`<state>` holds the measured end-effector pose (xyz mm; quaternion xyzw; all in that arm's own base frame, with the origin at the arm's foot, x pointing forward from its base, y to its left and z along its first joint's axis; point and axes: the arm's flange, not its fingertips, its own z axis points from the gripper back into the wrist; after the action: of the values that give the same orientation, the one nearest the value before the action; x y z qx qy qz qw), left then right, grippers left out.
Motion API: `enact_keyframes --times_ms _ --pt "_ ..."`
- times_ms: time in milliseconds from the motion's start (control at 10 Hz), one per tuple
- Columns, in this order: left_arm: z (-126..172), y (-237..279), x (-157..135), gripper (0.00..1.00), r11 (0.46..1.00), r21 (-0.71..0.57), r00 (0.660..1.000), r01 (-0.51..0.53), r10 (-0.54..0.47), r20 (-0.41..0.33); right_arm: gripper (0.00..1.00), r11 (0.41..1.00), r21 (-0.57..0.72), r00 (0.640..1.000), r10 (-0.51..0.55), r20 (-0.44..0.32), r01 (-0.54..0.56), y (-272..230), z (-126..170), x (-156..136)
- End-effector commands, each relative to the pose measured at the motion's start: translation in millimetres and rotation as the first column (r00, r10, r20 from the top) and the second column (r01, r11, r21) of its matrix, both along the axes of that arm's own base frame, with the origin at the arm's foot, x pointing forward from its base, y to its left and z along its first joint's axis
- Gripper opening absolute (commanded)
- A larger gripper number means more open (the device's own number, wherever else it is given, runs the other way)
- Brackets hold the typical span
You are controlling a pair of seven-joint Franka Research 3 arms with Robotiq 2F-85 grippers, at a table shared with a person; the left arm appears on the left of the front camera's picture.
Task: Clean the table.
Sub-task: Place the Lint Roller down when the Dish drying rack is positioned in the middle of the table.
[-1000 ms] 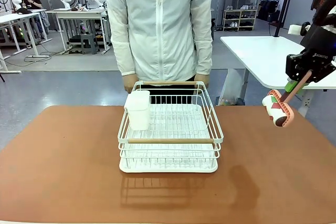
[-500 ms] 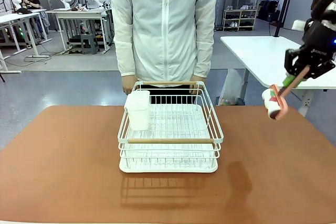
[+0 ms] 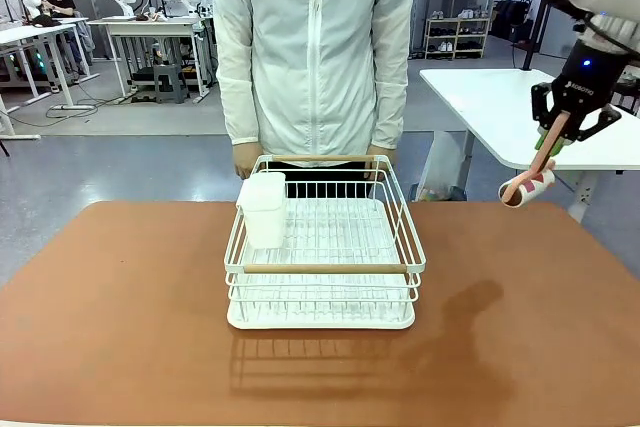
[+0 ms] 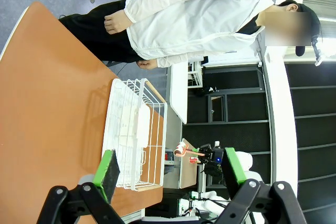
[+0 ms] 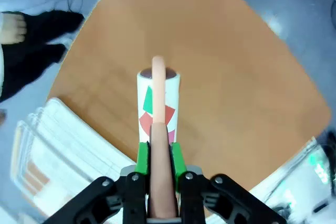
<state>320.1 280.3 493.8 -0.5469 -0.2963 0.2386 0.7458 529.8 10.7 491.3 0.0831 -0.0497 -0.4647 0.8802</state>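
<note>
1. The bench [image 3: 120,327] with its reddish-brown top spreads across the near ground; a white wire rack [image 3: 322,257] stands at its middle, a white cup [image 3: 263,209] hung in its far-left corner.
2. The left pincer [image 4: 168,174] is released, green pads [image 4: 109,169] wide apart with nothing between, looking sideways along the bench at the rack.
3. The right pincer [image 3: 556,140] hangs high above the bench's far right edge, pointing down, clenched on the pink handle of a lint roller [image 3: 527,187]. The roller's head tilts down-left, clear of the bench.
4. A person [image 3: 315,47] in a white jacket stands behind the rack; their hands are partly hidden behind its far rim.
</note>
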Motion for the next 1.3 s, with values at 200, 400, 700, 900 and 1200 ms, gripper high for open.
enact_keyframes --times_ms 200,400,700,900,1200 --pt "3 2 -1 1.00 1.000 -0.007 1.000 -0.001 0.001 0.010 0.21 0.882 0.083 0.885 -0.464 -0.019 0.464 20 -22 7" --pt "3 2 -1 1.00 1.000 -0.007 1.000 -0.001 0.001 0.010 0.21 0.875 0.092 0.875 -0.481 0.051 0.475 20 -58 9" --pt "3 2 -1 1.00 1.000 -0.007 1.000 -0.001 0.001 0.010 0.21 0.874 0.168 0.866 -0.480 0.143 0.457 28 -94 8" --pt "3 2 -1 1.00 1.000 -0.007 1.000 -0.001 0.001 0.010 0.21 0.859 0.189 0.850 -0.504 0.155 0.475 25 -111 9" --pt "3 2 -1 1.00 1.000 -0.007 1.000 -0.001 0.001 0.010 0.21 0.845 0.210 0.830 -0.527 0.183 0.491 27 -136 7"
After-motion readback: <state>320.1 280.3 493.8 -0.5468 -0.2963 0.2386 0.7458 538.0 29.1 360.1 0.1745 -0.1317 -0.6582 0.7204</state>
